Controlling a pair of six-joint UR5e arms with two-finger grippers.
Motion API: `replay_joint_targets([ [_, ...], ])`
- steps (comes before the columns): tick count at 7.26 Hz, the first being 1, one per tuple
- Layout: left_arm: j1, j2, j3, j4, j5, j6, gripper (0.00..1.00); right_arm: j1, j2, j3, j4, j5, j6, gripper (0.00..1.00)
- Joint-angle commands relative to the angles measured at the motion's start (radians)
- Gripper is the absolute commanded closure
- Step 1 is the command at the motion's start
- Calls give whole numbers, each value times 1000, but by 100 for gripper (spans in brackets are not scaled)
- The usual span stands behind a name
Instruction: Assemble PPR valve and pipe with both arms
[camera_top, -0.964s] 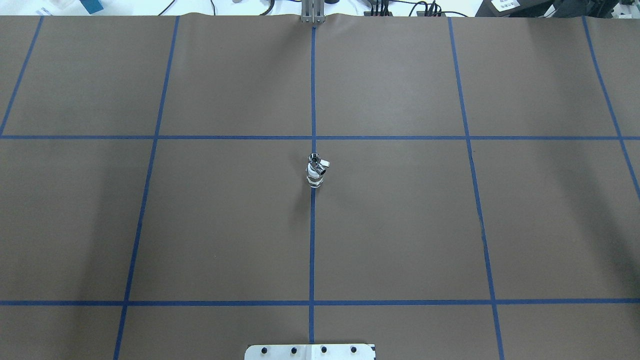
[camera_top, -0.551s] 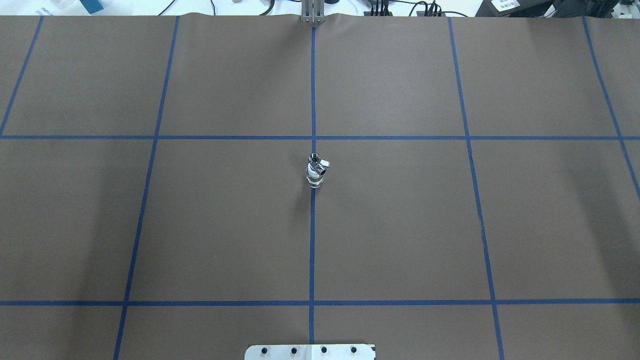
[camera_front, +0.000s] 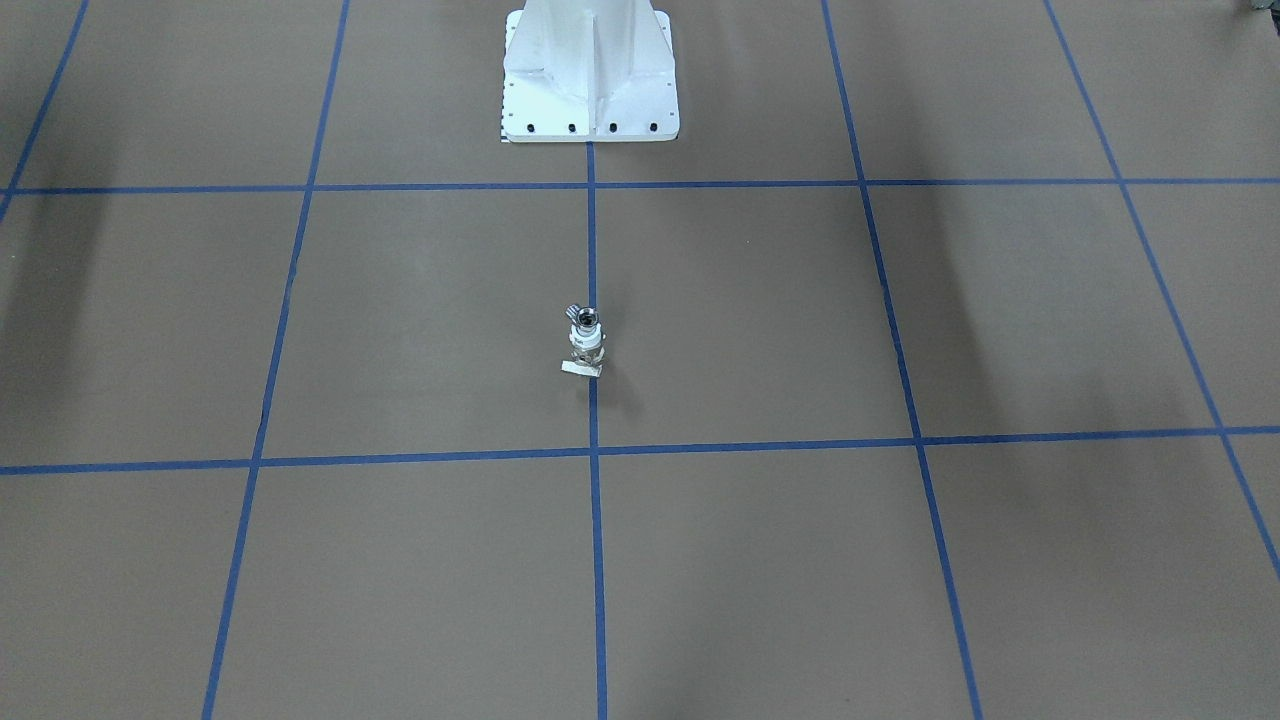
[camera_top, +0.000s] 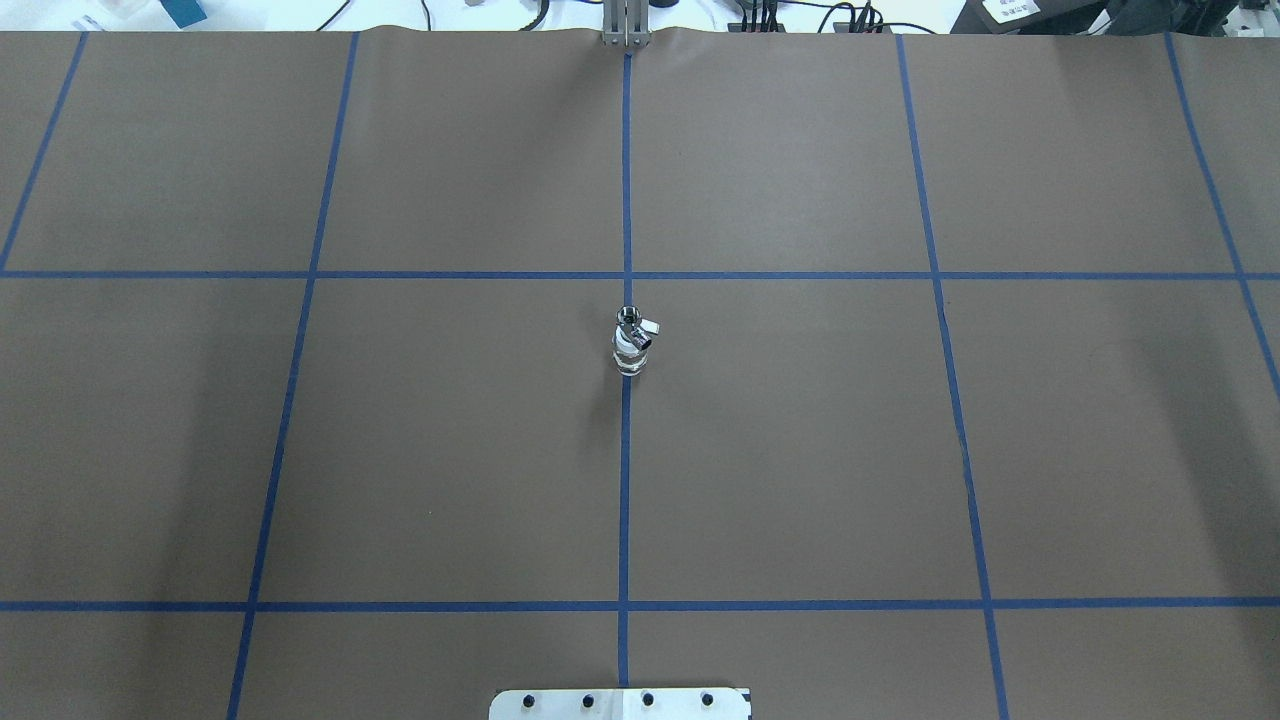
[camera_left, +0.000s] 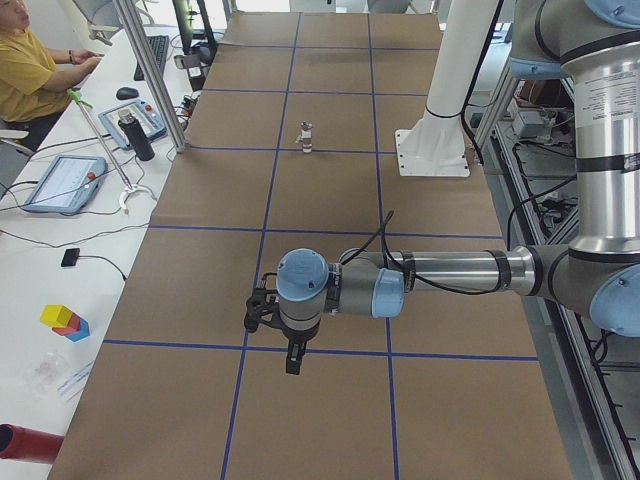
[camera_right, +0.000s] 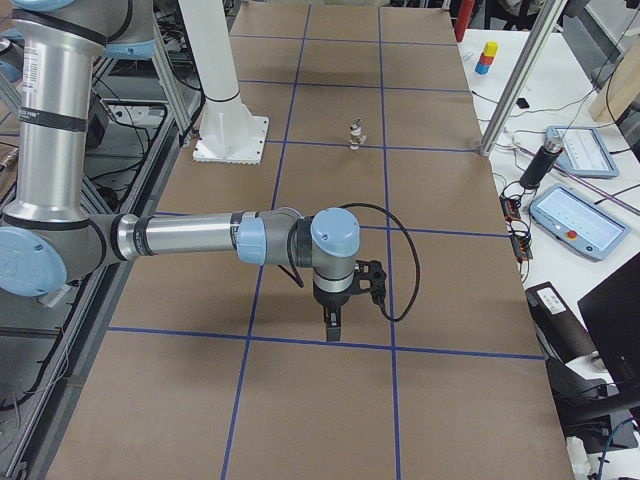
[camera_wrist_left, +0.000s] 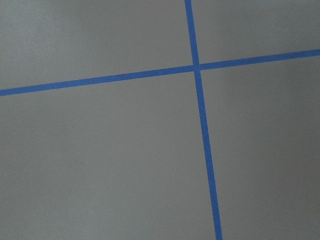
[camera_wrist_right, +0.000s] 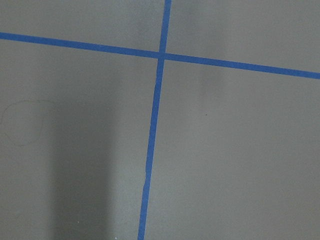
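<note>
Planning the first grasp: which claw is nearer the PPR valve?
Neither clearly. From the PPR valve, the left claw hangs far to the robot's left, the right claw about as far to its right.

The bench (camera_top: 800, 450) is flat brown, ruled into big squares by blue tape lines (camera_top: 625, 500). The little valve (camera_top: 630, 348) is shiny silver with a white band. The pedestal (camera_front: 590, 70) is white. Both the left arm (camera_left: 450, 270) and the right arm (camera_right: 190, 237) are grey with light-blue caps (camera_right: 335, 232), black cables (camera_right: 404, 250), and a black left pincer (camera_left: 292, 365) and right pincer (camera_right: 333, 333). Off to the side a man's shirt (camera_left: 25, 75) is yellow
</note>
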Motion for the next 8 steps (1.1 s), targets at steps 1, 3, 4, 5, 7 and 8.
replay_joint_targets([
  [1,0,1,0,0,0,0,0,0,2,0,27,8,47,1],
  [3,0,0,-1,0,0,0,0,-2,2,-1,35,33,56,0],
  [4,0,0,-3,0,0,2,0,-2,2,-3,35,33,56,0],
  [5,0,0,-3,-2,0,2,0,-2,2,-3,35,33,56,0],
  [7,0,-2,-3,-2,0,2,0,-3,2,-3,35,33,56,0],
  [8,0,-2,-3,-2,0,2,0,-2,2,-3,35,33,56,0],
])
